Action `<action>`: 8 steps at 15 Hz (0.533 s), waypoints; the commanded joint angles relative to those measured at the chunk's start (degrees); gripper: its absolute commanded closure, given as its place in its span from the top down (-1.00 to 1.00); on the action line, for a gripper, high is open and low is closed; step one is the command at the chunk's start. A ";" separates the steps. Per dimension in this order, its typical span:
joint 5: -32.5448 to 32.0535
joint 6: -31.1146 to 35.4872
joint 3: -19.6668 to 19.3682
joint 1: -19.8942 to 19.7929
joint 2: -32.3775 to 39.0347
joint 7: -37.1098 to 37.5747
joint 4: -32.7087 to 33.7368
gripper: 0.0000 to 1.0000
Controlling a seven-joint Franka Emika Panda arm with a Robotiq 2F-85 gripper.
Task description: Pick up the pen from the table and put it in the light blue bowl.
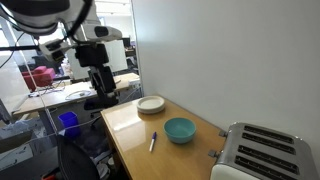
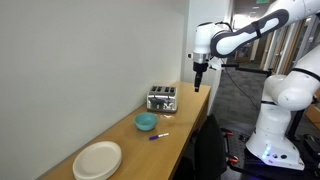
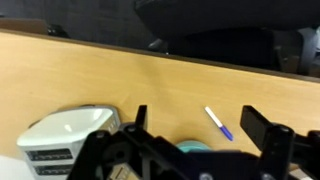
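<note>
- Layout, left to right?
- Up high, gripper (image 1: 100, 90) well above everything, fingers (image 3: 262, 128) spread wide, nothing held. Then flat round white dish (image 1: 151, 104), thin pen (image 1: 153, 141) lying on glossy wooden table (image 1: 122, 122), round teal light blue bowl (image 1: 180, 130) near it, boxy slotted toaster (image 1: 262, 153).
- Edges?
- Pen sits between bowl and table's rounded edge, touching neither, bare wood all round.

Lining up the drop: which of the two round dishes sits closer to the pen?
The blue bowl, just beside the pen; the flat white plate lies farther off.
</note>
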 commanded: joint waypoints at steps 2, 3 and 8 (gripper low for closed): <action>0.98 13.16 -1.38 4.66 14.34 -10.30 3.87 1.00; 1.58 16.23 -1.70 5.41 17.68 -13.27 4.64 1.00; 7.48 28.54 -1.32 5.93 36.58 -32.36 12.32 1.00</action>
